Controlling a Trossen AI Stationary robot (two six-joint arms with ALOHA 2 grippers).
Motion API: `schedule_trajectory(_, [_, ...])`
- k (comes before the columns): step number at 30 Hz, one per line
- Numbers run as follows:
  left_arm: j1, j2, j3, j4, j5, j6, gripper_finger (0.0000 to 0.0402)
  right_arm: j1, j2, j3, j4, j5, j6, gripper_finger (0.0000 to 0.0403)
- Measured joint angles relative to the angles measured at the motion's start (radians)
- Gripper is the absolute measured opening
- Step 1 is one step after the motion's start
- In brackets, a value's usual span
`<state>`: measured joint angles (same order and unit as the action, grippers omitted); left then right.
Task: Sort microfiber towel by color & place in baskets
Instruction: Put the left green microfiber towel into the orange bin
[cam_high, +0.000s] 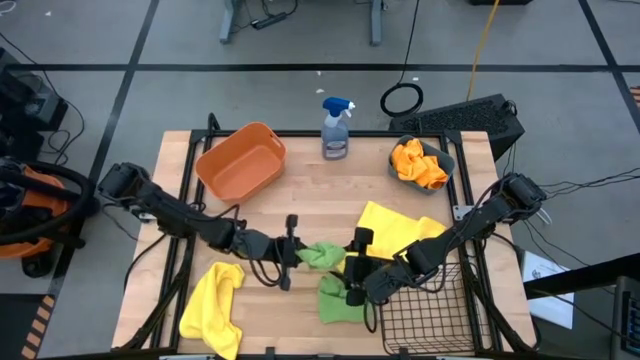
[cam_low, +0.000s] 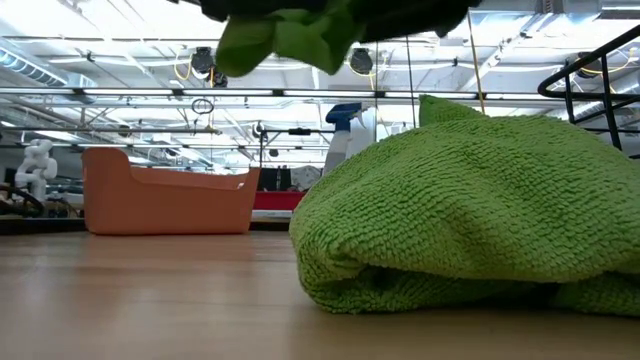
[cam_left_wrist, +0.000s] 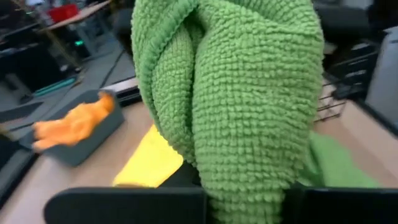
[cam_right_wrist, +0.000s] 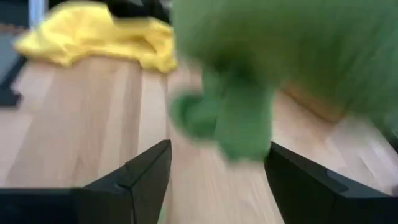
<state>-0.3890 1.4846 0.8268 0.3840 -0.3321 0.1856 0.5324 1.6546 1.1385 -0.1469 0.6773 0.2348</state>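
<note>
My left gripper (cam_high: 298, 254) (cam_left_wrist: 245, 196) reaches in from the table's left and is shut on a green towel (cam_high: 322, 255) (cam_low: 285, 40) held above the table's middle. My right gripper (cam_high: 352, 272) (cam_right_wrist: 217, 180) is open just to the right of that towel, whose blurred free end (cam_right_wrist: 239, 124) hangs in front of its fingers. A second green towel (cam_high: 338, 300) (cam_low: 470, 215) lies bunched on the table below. Yellow towels lie at the near left (cam_high: 212, 305) and the middle right (cam_high: 395, 228). Orange towels (cam_high: 420, 163) fill the teal bin (cam_high: 447, 160). My left gripper pinches the green towel between its two fingers, on a bunched fold of several layers (cam_left_wrist: 249, 143). The fingers come roughly level from the table's left. The towel is lifted clear of the table and bulges out past the fingertips toward the right gripper.
The orange tub (cam_high: 240, 160) (cam_low: 165, 195) stands at the far left and looks unfilled. A blue-topped spray bottle (cam_high: 337, 128) stands at the far middle. The black wire basket (cam_high: 430, 305) sits at the near right, beside the right arm. Bare wood shows between the tub and the towels.
</note>
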Motion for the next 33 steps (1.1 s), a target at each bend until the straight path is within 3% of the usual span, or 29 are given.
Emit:
schedule_trajectory(10, [-0.026, -0.172, 0.001, -0.329, -0.449, -0.128, 0.0024, 0.000, 0.000, 0.000, -0.039, 0.003, 0.018, 0.0251])
schedule_trajectory(16, [0.033, -0.247, 0.001, -0.630, -0.712, -0.242, 0.0024, -0.002, 0.000, 0.000, -0.039, 0.005, 0.016, 0.0251])
schedule_trajectory(24, [0.242, -0.306, 0.001, -1.168, -0.724, -0.636, 0.0024, -0.003, 0.000, 0.000, -0.039, 0.007, 0.015, 0.0251])
schedule_trajectory(33, [0.507, -0.306, -0.096, -1.200, -0.564, -0.793, 0.0025, -0.014, 0.000, 0.000, -0.041, 0.007, 0.012, 0.0251])
